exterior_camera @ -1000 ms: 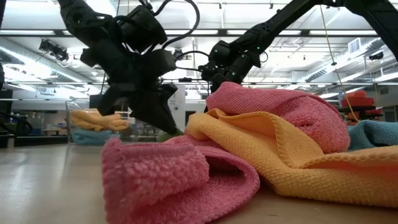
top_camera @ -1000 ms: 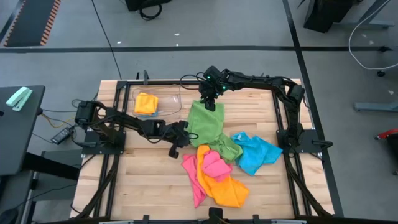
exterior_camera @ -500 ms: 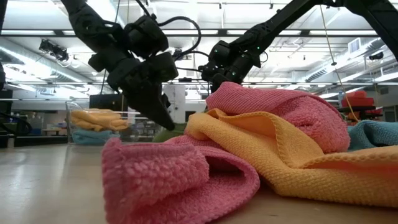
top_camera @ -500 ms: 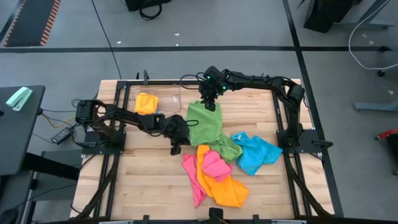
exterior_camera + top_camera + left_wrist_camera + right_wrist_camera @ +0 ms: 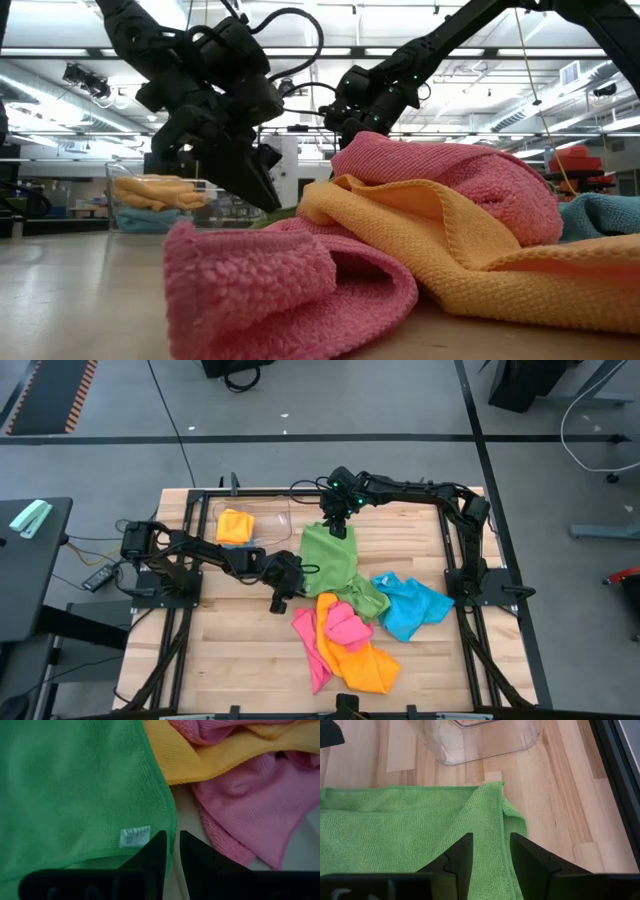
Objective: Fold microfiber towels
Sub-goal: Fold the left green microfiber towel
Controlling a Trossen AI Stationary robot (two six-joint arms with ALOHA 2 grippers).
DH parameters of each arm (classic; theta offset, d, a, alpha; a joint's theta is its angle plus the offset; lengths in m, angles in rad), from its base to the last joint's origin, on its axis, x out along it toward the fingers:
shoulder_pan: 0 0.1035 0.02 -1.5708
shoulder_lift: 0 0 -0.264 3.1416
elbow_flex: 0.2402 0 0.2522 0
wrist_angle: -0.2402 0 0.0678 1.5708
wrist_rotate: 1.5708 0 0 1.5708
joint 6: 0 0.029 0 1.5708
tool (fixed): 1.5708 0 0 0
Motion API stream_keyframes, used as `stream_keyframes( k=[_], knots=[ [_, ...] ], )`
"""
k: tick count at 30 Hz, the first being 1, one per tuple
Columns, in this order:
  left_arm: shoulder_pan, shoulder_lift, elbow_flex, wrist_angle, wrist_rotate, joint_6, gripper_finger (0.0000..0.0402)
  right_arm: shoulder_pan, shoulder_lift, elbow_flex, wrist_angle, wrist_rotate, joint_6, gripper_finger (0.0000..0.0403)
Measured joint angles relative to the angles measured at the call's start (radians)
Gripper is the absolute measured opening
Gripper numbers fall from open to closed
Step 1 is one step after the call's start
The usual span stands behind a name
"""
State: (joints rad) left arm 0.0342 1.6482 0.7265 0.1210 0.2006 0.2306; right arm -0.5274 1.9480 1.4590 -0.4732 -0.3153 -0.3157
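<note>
Surface: pale wooden slatted table (image 5: 240, 650).
Towel: green microfiber square cloth (image 5: 335, 560), centre.
Left gripper (image 5: 280, 598): eight o'clock corner, narrow gap.
Right gripper (image 5: 333, 525): twelve o'clock edge, part open above cloth.

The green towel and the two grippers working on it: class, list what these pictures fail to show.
- Green towel: in the low view only a sliver shows behind the pink towel.
- Its white tag: print too small to read in the left wrist view.
- Right gripper: jaws apart above the towel; exact height unclear.
- Left gripper: jaws slightly apart at the hem; grip unclear.
</note>
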Motion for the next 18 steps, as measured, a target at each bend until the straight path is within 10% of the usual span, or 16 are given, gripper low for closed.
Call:
stream_keyframes(
  k=[18],
  knots=[
    [-0.042,0.009,0.0,0.038,-0.091,0.072,0.0073,0.0,0.0,0.0,0.001,0.0,0.004,0.0138]
  ],
)
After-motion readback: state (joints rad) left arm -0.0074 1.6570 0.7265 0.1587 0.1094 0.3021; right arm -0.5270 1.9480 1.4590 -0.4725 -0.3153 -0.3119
